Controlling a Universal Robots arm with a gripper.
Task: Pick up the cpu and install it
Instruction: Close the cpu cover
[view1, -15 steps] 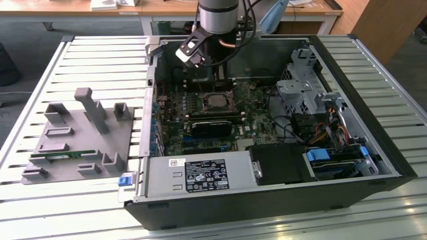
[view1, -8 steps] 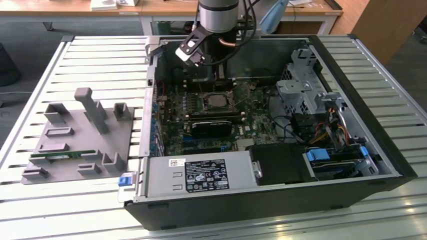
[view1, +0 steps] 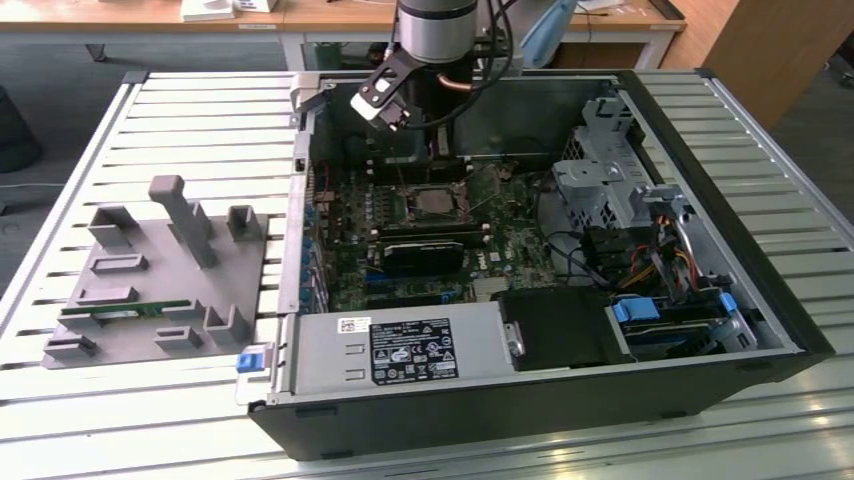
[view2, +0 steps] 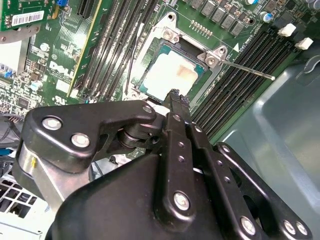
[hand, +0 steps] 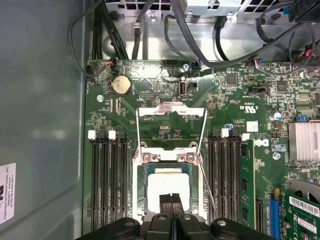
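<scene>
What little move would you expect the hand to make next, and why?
Probably a short lift straight up. The cpu already lies flat in its socket, and the hand, shut and holding nothing, sits just over it, while the metal cover frame is swung open.

This looks like a robot lab or workshop. A big metal worktop (view1: 160, 110) made of long silver slats holds a computer case (view1: 534, 410). The case lies on its side with the cover off, so the green board (view1: 350, 262) and wires inside show. A robot arm (view1: 434, 25) hangs over the case. On the exterior view's left, a grey plastic holder (view1: 134, 300) with slots sits on the worktop. Wooden desks (view1: 334, 15) stand behind, on a grey floor (view1: 54, 60).
</scene>
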